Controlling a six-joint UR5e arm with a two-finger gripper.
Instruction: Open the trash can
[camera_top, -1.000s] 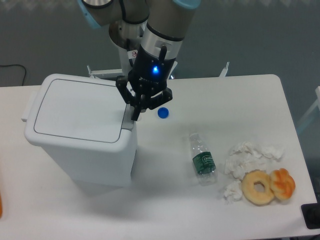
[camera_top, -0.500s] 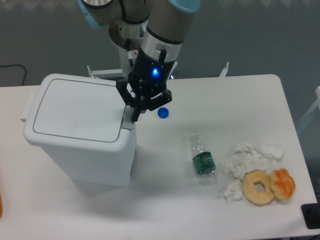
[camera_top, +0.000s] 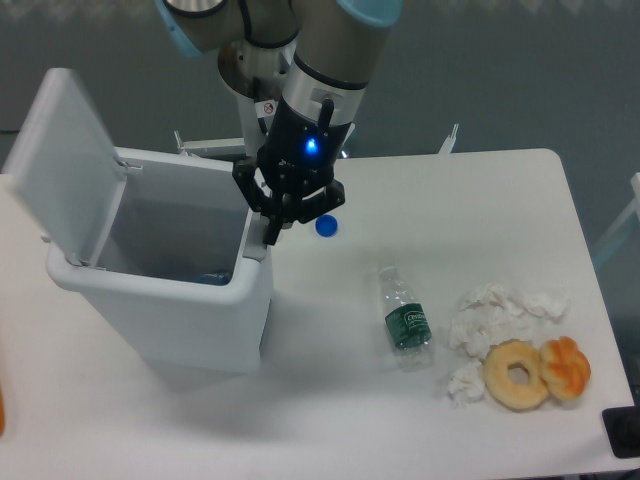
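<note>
While the trash can (camera_top: 165, 290) stood at the desk's left end with its lid (camera_top: 62, 165) raised, the gripper (camera_top: 272, 232) pressed its closed fingertips, gripping nothing, on the bin's right rim, directly below them.

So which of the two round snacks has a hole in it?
The pale donut has the hole. The orange pastry touching its right side has none, and sits nearer the table's right edge.
</note>
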